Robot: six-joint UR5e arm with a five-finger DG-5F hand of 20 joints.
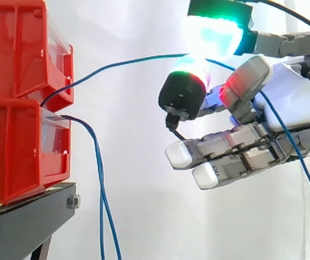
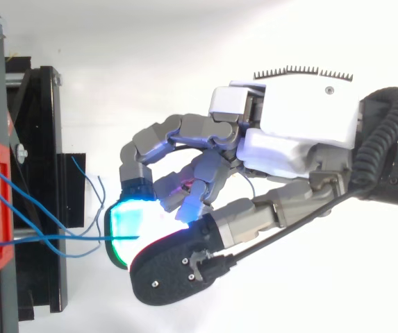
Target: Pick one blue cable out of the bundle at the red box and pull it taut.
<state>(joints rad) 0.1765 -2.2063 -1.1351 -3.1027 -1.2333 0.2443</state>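
The hand [image 1: 284, 103] has one blue cable [image 1: 117, 65] pinched between a glowing green fingertip [image 1: 214, 32] and the thumb's pad [image 1: 184, 89] just beneath it. The other fingers lie straight below, holding nothing. From the pinch the cable runs out ahead of the fingertips to the stacked red boxes [image 1: 14, 54], reaching them about where the upper box sits on the lower. Its far end trails behind the palm and downward. In the side view that span shows a gentle arch, so I judge it close to taut but not quite there.

To finish well, the pull should go straight away from the boxes, along the cable's own line, so the arch flattens without dragging the strand sideways over a box edge. The pinch needs to be firm, since a thin cable between rounded pads may slip under load. The draw should be slow and should stop once the line reads straight — pulling harder could shift the boxes on their black stand [image 1: 30, 216] or strain the cable where it is fixed.

The other blue cables [image 1: 99, 184] hang loose below and ahead of the hand, well apart from the fingers — best left that way.
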